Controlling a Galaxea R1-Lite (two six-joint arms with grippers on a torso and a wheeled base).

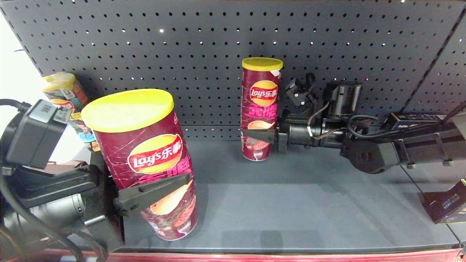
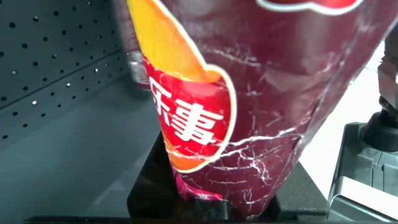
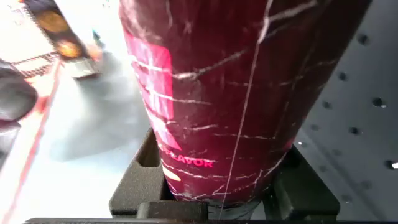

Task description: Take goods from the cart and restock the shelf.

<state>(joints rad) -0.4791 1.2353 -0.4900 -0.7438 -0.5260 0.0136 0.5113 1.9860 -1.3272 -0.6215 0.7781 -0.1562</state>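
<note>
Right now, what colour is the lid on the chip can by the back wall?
Yellow. The lid tops the dark red chip can; the head view shows it best.

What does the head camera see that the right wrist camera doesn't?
Only the head view: the yellow lid on the upright chip can, the left hand shut on a tilted chip can near the front of the grey shelf, and a dark box at the right edge. Only the right wrist view: the inside of the right hand up close, and thin white crease lines on that can's wrap. Blurred shapes beyond it are too unclear to name. Both: the upright chip can in the right hand, the holed back wall and the grey shelf.
</note>
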